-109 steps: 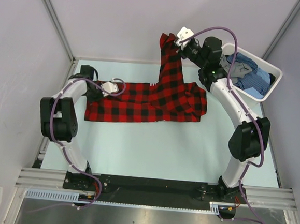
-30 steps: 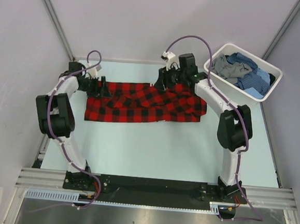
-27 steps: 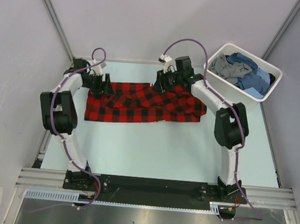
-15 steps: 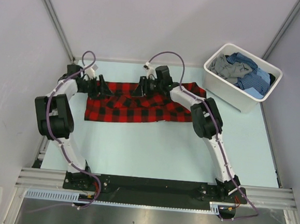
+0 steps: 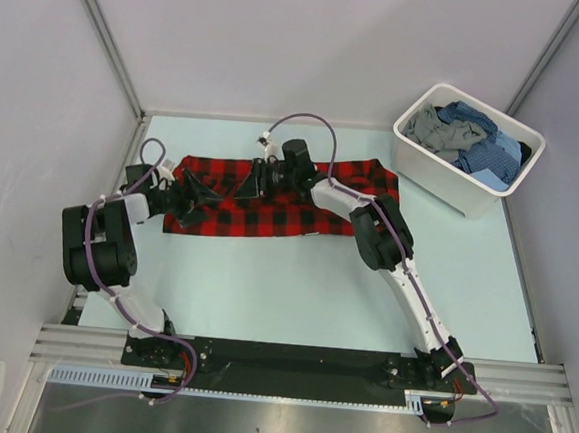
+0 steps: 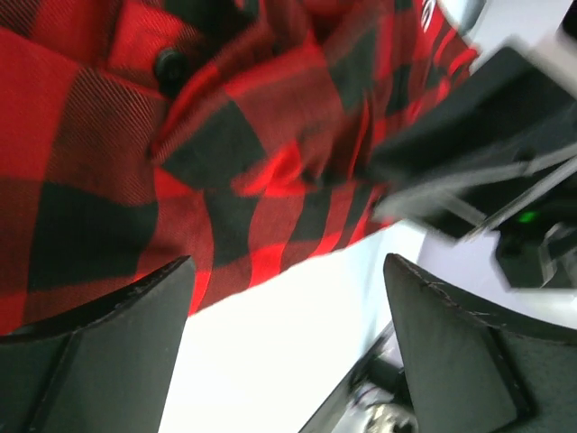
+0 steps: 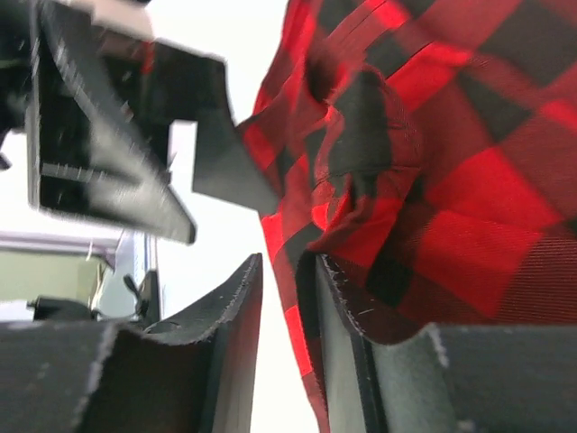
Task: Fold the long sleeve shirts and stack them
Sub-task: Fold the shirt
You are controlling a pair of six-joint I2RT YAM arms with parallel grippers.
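Lengthwise, the red-check shirt (image 5: 269, 218) runs left-right.

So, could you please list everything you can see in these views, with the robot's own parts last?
red-and-black check shirt: one, red and black, spread across the far middle of the table.
tub: one, white, far right corner of the table.
blue check shirts: count unclear, blue, bunched in the tub.
grey shirt: at least one, grey, in the tub's left side.
table: one, pale green.
left arm: white and black, jaws open over the shirt's left end.
right arm: white and black, jaws part open around a fold near the shirt's far edge.
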